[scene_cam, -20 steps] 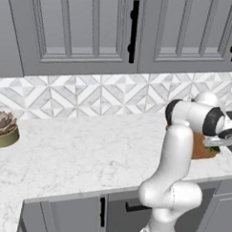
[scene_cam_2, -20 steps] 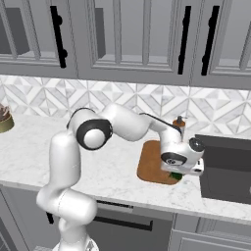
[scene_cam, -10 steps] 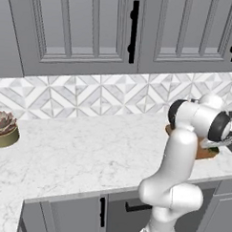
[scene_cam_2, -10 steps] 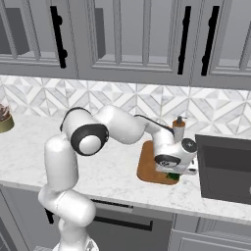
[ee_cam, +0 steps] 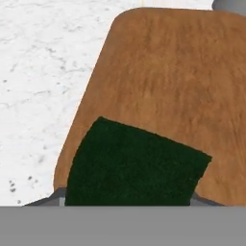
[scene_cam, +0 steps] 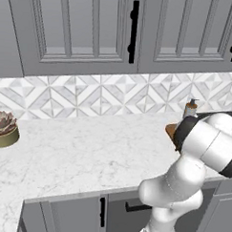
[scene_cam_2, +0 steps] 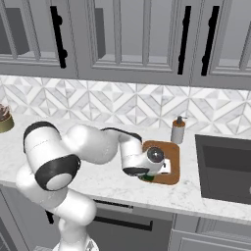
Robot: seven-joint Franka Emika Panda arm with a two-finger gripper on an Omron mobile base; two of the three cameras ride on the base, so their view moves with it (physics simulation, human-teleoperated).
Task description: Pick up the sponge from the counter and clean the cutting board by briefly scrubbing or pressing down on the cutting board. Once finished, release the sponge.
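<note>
Dark green sponge [ee_cam: 132, 166], coarse-textured, rectangular, sits clamped in gripper [scene_cam_2: 147, 175], low over near edge of cutting board [ee_cam: 182, 81]. Board reddish-brown, wood-grained, rounded corners, lying flat on white marble counter [ee_cam: 38, 72]. Soap dispenser [scene_cam_2: 177, 130] stands just behind board.

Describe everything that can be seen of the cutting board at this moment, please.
The cutting board is a flat, reddish-brown board with a wood-grain look and rounded corners. It lies flat on the white marble-look counter, between the arm and the sink, with a soap bottle behind it. The dark green sponge sits over its near part, under the tool, whose wrist hides some of the board.
</note>
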